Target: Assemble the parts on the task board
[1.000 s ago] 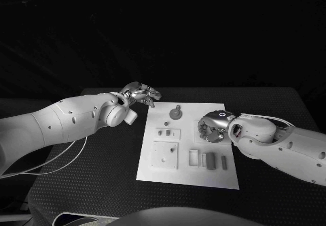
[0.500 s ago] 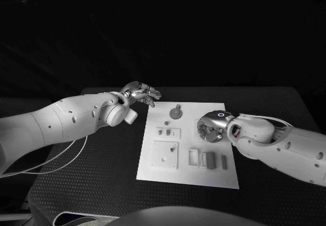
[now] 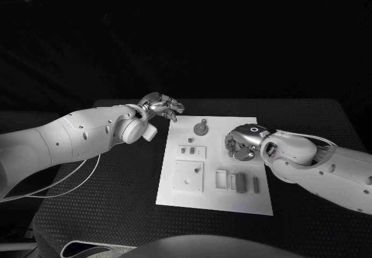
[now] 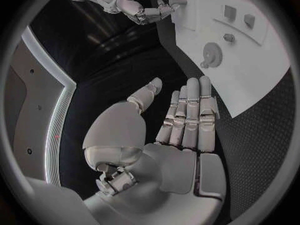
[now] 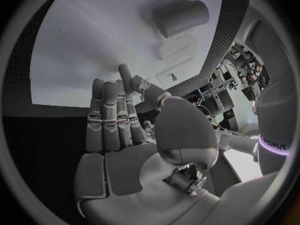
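Observation:
The white task board lies mid-table. On it are a round part with a stem, two small pegs, a square plate and several upright bars. My right hand hovers over the board's right side; in the right wrist view its fingers are stretched out with a small grey cylinder held between them and the thumb, pointing at the board and a larger grey cylinder. My left hand hangs off the board's far left corner, its fingers straight and empty, the round part to the right of them.
The black table has free room on both sides of the board. A loose white cable curves under my left arm. A dark gap runs behind the table's far edge.
My right hand has shifted slightly left and farther away over the board's right side. The left hand and the parts on the board have stayed still.

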